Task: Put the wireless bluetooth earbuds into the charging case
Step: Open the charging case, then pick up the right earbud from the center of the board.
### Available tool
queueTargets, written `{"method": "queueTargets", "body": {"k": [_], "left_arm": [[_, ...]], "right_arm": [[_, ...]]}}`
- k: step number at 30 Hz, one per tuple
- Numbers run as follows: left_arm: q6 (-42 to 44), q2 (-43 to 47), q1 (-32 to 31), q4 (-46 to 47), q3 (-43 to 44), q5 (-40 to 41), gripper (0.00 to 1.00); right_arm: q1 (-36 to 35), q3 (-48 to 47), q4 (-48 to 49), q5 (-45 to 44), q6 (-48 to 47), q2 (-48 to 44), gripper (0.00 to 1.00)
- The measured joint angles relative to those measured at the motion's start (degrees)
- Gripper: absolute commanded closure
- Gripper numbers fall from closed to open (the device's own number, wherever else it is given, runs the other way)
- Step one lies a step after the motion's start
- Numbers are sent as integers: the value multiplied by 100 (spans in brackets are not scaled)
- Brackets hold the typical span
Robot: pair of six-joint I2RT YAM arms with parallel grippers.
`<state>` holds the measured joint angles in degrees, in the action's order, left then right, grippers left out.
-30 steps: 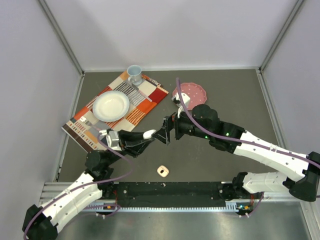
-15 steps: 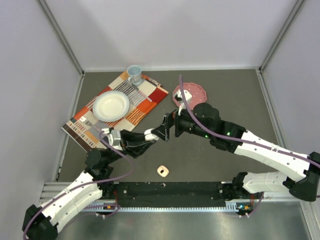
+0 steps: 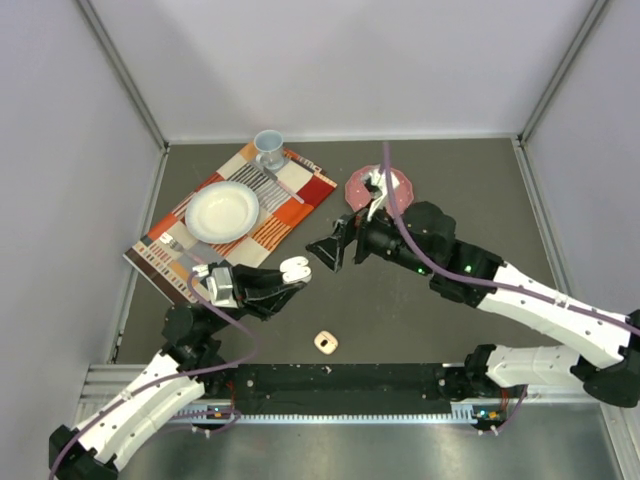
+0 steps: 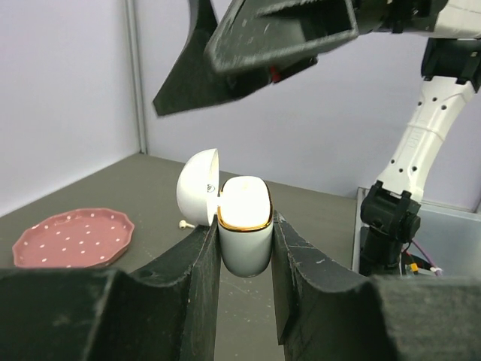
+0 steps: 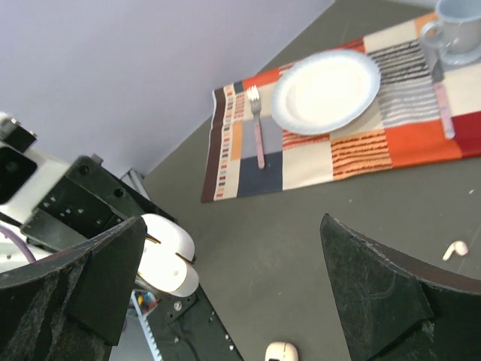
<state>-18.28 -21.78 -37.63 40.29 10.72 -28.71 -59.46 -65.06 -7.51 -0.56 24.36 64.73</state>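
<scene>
- Since a second ago your two end effectors have parted. The right end effector (image 3: 328,250) has drawn back toward the pink dotted plate (image 3: 392,184). The left end effector (image 4: 243,239) has barely moved and still holds the charging case (image 4: 245,207).
- Left end effector: closed down to the case's width, with a finger pressed against each side. The case is upright and held clear of the surface (image 5: 316,218).
- Case appearance: glossy white with rounded corners and a gold-coloured band round the mouth. The lid (image 4: 198,184) is swung open on its hinge and stands off to one side. The interior is not visible, so you cannot tell whether anything sits in it.
- Right end effector: jaws spread wide with nothing between them, near the case but not touching it.
- One earbud (image 5: 454,250): tiny, whitish and stemmed, lying on the dark surface just off the edge of the placemat (image 5: 391,143), well apart from the case.
- The white plate (image 5: 325,90) rests on the placemat.
- A small peach case (image 3: 325,343) lies on the surface near the arm bases, apart from both end effectors.
</scene>
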Motion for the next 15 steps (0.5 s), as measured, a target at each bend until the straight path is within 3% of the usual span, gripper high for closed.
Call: {"method": "queueTargets", "body": {"k": [7, 15], "left_arm": [[138, 205, 0, -326, 0, 227, 100], [238, 400, 0, -614, 0, 328, 100]], "right_arm": [[372, -81, -400, -955, 2, -566, 1], [2710, 74, -1930, -1108, 721, -866, 1]]}}
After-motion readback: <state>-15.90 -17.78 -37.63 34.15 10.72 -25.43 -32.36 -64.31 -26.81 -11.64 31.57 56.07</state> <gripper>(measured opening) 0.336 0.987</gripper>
